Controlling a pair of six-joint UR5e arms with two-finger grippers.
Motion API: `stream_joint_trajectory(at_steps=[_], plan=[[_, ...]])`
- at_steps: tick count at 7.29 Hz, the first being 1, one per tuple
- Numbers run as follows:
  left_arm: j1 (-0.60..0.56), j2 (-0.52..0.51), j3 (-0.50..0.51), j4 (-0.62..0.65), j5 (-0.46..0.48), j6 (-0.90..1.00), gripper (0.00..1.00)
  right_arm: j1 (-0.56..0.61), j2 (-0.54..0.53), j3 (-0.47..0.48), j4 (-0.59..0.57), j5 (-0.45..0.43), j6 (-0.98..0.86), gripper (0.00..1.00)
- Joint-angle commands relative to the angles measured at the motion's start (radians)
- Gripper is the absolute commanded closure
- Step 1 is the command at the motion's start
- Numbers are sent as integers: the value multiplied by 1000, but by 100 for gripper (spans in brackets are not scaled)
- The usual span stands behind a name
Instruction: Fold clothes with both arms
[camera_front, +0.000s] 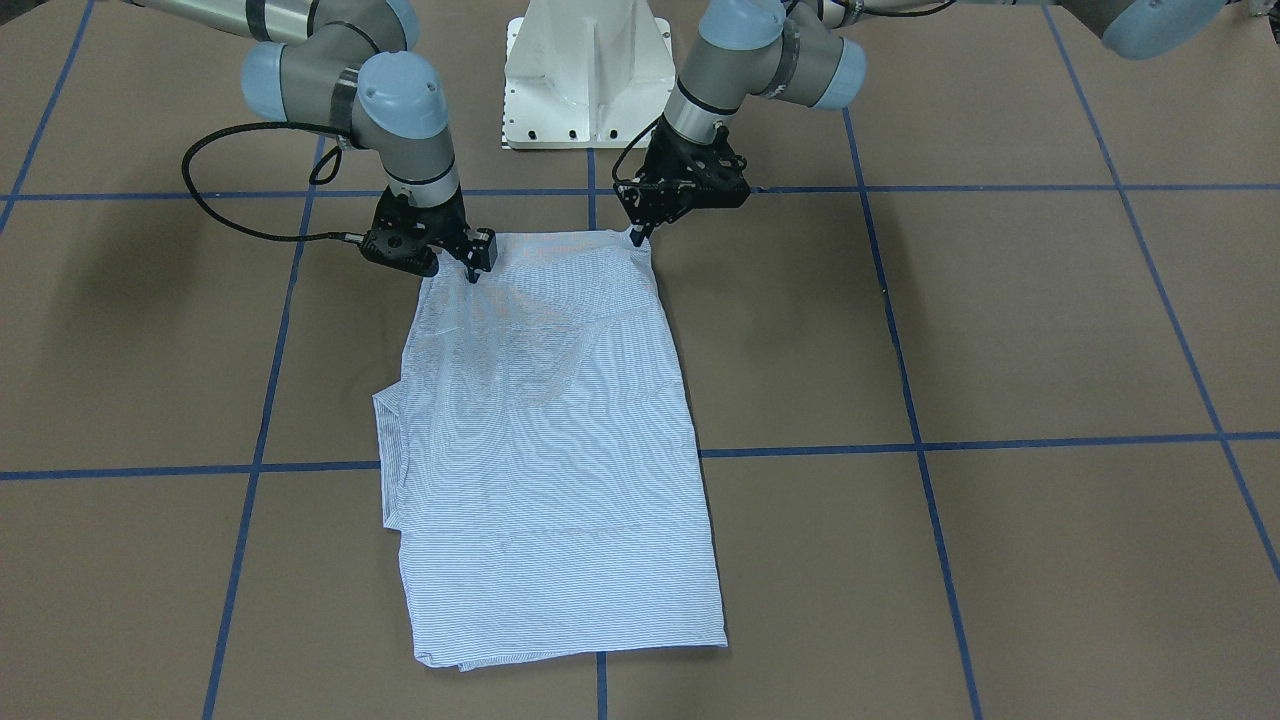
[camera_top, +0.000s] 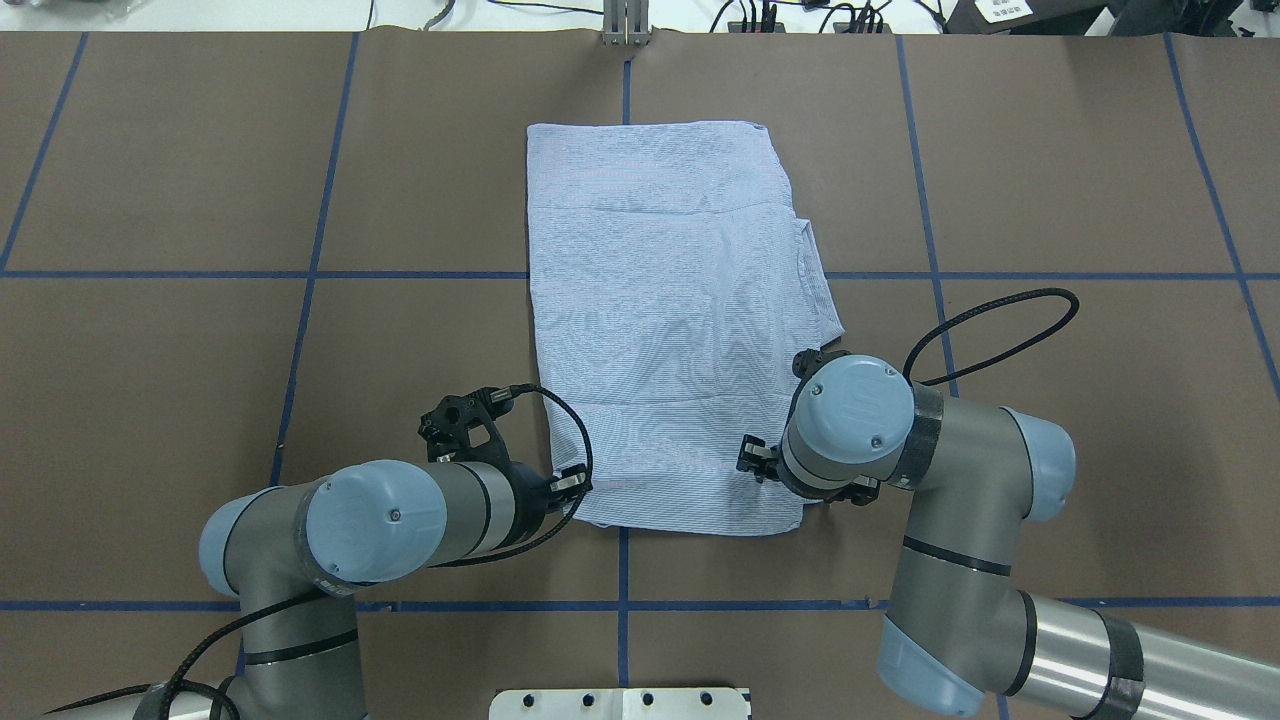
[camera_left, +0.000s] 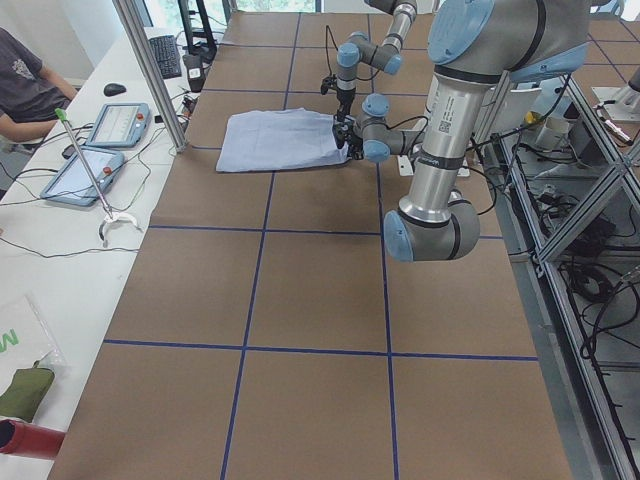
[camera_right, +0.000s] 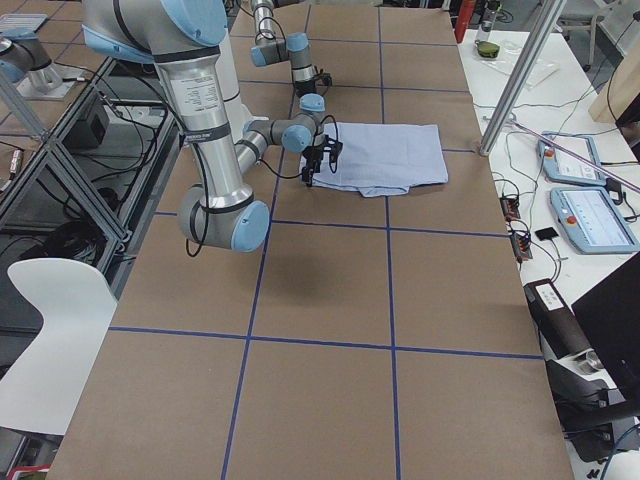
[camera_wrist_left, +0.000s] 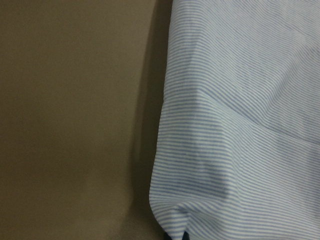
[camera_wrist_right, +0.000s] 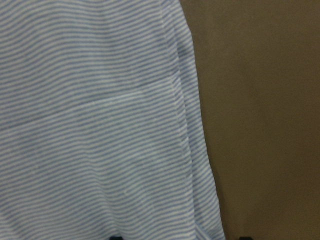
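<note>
Flat on the brown table (camera_front: 1000, 320): the shirt (camera_front: 550, 430), folded into one long rectangle, its length running straight away from the white pedestal base (camera_front: 588, 80). Laid across a blue tape line (camera_front: 820, 449) about midway. Along the side on the robot's right, an under-layer of cloth poking out a little past the top layer.

At the end of the shirt nearest the base, one pincer to each corner.

For the left gripper (camera_front: 637, 237): down on the corner on the robot's left, tip aimed at the table, clenched on the shirt. In the left wrist view, cloth puckered into a small gather right at a dark fingertip (camera_wrist_left: 174, 235) at the bottom middle, with bare table to one side. Cannot tell whether that corner is off the table.

For the right gripper (camera_front: 472, 270): at the opposite near corner, just inside the side edge, released. In the right wrist view, two dark fingertips (camera_wrist_right: 116, 237) set wide apart at the bottom, the shirt's side edge running down between them and no cloth gathered at either.

Far end of the shirt well apart from both grippers, flat and square to the tape grid. In the two side views, both pincers too small to judge.
</note>
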Motion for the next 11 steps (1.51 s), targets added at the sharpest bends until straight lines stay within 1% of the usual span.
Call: stream_joint_trajectory(at_steps=[1,5,6,7,8,9,11], plan=[[-1,1,2,2,0,0,100,1,1,6,-1,3,0,48],[-1,1,3,0,0,0,100,4,3,13,-1,1,1,48],[-1,1,3,2,0,0,100,4,3,13,-1,1,1,50],[-1,1,5,0,0,2,100,6,4,15,-1,0,1,64],[-1,1,6,0,0,2,100,9,8,16,-1,0,3,74],[-1,1,6,0,0,2,100,12,8,23,-3,0,3,79],[-1,1,6,0,0,2,100,16,8,39,-3,-3,9,100]])
